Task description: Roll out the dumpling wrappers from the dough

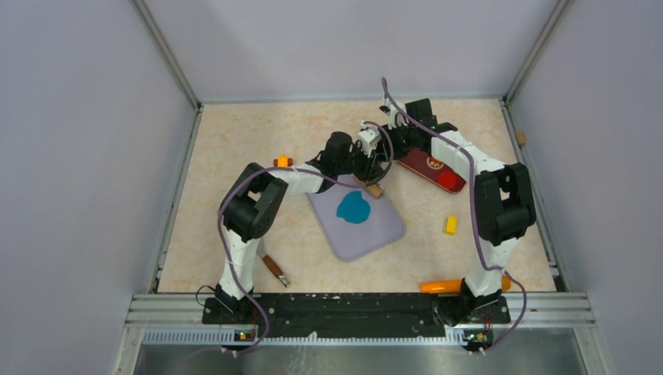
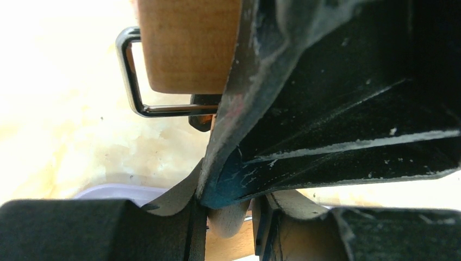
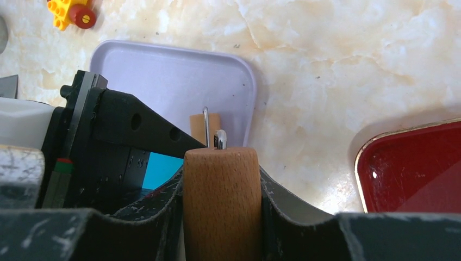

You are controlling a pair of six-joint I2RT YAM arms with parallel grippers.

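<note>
The teal-blue dough lies as a flattened irregular patch on the lavender mat. A corner of the dough also shows in the right wrist view. A round, flat red piece lies on the red tray. The tan wooden roller hangs over the mat's far edge, just beyond the dough. My right gripper is shut on the roller's handle. The small roller head and its wire frame sit ahead of it. My left gripper is shut on a rounded wooden end of the roller, crowded against the right gripper's finger.
A red tray lies at the back right, close to the right gripper. A yellow block, an orange stick, a brown-handled tool and an orange-yellow toy lie around the mat. Grey walls enclose the table.
</note>
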